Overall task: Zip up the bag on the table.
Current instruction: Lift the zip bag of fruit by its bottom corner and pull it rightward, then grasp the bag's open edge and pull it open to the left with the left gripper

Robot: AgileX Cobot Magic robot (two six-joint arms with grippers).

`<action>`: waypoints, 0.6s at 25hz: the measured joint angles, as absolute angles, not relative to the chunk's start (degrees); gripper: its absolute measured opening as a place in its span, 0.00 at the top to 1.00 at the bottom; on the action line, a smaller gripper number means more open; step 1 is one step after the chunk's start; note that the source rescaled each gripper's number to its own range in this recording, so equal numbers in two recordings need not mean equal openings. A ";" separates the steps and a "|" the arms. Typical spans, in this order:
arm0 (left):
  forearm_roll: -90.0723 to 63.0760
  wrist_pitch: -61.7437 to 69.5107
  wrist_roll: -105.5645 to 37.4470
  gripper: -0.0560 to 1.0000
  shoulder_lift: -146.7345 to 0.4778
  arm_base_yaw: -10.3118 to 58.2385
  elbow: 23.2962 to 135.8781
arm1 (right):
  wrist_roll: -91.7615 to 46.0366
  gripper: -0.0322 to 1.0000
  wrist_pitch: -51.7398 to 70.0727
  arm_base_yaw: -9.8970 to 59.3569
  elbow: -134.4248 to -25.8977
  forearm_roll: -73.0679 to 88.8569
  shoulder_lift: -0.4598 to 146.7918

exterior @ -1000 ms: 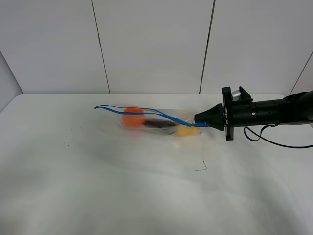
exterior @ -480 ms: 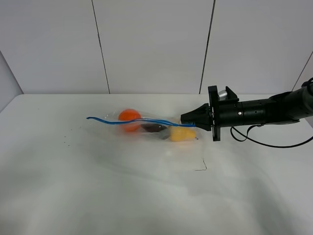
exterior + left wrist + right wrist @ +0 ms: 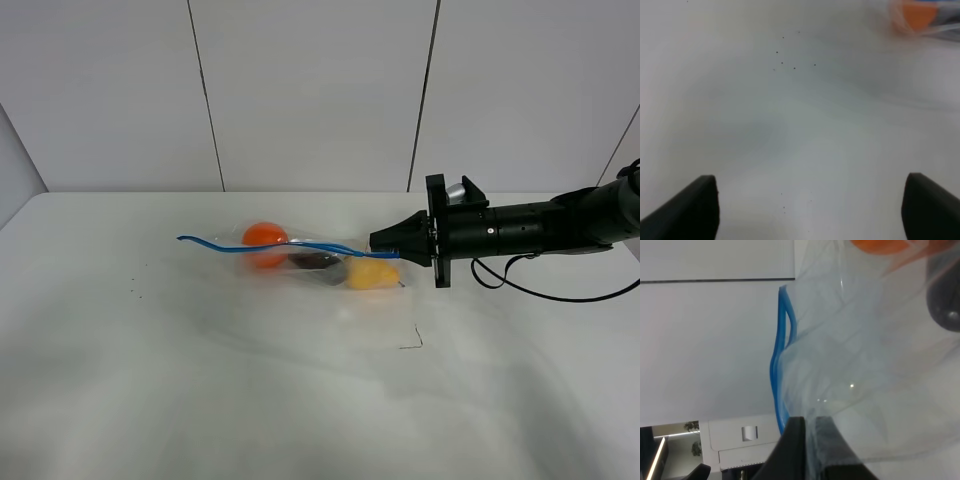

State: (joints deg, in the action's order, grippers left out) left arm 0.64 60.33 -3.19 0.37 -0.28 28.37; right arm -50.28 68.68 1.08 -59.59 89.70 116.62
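The clear bag (image 3: pixel 320 268) lies on the white table (image 3: pixel 300 400), with an orange fruit (image 3: pixel 264 240), a dark fruit (image 3: pixel 315 262) and a yellow fruit (image 3: pixel 370 273) inside. Its blue zipper strip (image 3: pixel 280 246) runs wavy along the top edge. My right gripper (image 3: pixel 385 246) reaches in from the right and is shut on the strip's right end. In the right wrist view the fingers (image 3: pixel 795 440) pinch the bag's edge beside the blue strip (image 3: pixel 780 370). My left gripper (image 3: pixel 810 179) is open and empty over bare table. The orange fruit (image 3: pixel 917 15) shows at the edge of the left wrist view.
A thin dark thread-like mark (image 3: pixel 412 340) lies on the table in front of the bag. A few dark specks (image 3: pixel 135 290) dot the table on the left. A black cable (image 3: pixel 560 290) trails from the right arm. White wall panels stand behind.
The right gripper moved left with the strip's end in it, and the bag and its fruits shifted left. Over the last half second almost nothing moved.
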 joint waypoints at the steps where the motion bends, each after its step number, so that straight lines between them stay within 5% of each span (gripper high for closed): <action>1: 0.64 60.33 -3.19 0.01 0.37 -0.28 28.37 | -50.28 0.97 68.68 1.08 -59.59 89.70 116.62; 9: 0.54 60.09 -2.62 0.01 -0.29 -0.28 29.92 | -50.28 0.97 68.68 1.08 -59.59 89.70 116.62; 15: -0.61 59.83 -2.33 0.01 -14.85 -0.28 43.93 | -50.28 0.97 68.68 1.08 -59.59 89.74 116.62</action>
